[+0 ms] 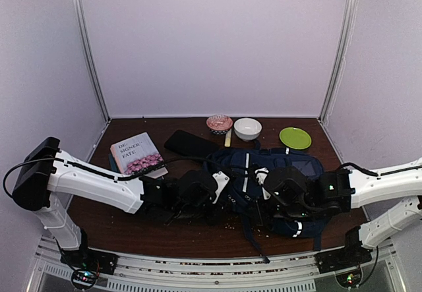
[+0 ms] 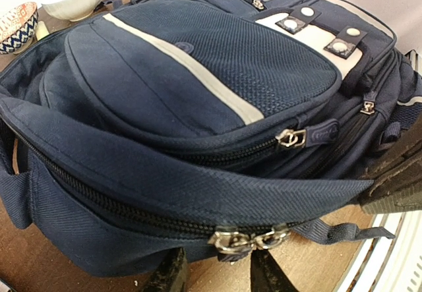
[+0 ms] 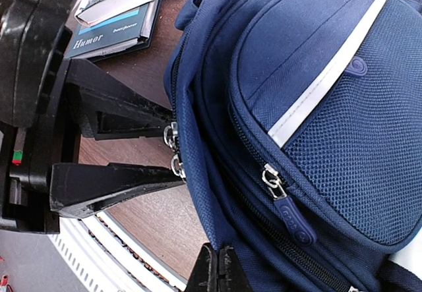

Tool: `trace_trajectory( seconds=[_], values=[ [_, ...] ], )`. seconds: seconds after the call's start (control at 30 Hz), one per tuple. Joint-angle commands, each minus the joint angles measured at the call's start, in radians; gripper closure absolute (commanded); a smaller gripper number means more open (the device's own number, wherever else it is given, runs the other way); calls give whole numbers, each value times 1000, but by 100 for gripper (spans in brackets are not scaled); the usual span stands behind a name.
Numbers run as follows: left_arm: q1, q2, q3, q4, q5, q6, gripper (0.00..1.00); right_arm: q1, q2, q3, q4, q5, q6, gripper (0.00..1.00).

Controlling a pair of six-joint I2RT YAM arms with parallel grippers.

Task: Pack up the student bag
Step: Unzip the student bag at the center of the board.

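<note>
Left jaws: they are standing apart, one on each side of the two zipper pulls at the near edge of the student bag. I think they are getting ready to pinch a pull, or are letting one go. I cannot tell which.
Right jaws: they are sitting tight together, just beside the bag's near side. I cannot tell if they are pinching any cloth. Maybe they are steadying the bag.
Zipper: the two silver pulls are meeting, so it is looking closed at this spot.
Bag's place: it is lying with its front facing up on the brown surface, in front of both arms and a bit to the right.
Bag's look: it is navy blue, puffy and soft. A white stripe is running down the round front pocket, and a white patch with snaps is sitting past it.
Books: they are lying left of the bag, maybe waiting to go in.
Far things: a patterned bowl, a white bowl and a green plate are sitting behind the bag.
</note>
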Motion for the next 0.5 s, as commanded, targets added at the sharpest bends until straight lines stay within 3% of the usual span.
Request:
trace_trajectory(
  seconds=[0.0, 0.3, 0.47],
  values=[
    [-4, -6, 32, 37, -2, -5, 42, 5, -16, 50, 108, -20, 20, 100],
    [-4, 23, 87, 14, -8, -3, 47, 7, -13, 47, 115, -36, 23, 100],
    [-3, 15, 74, 5, -25, -11, 59, 6, -24, 41, 105, -27, 23, 100]
  ],
)
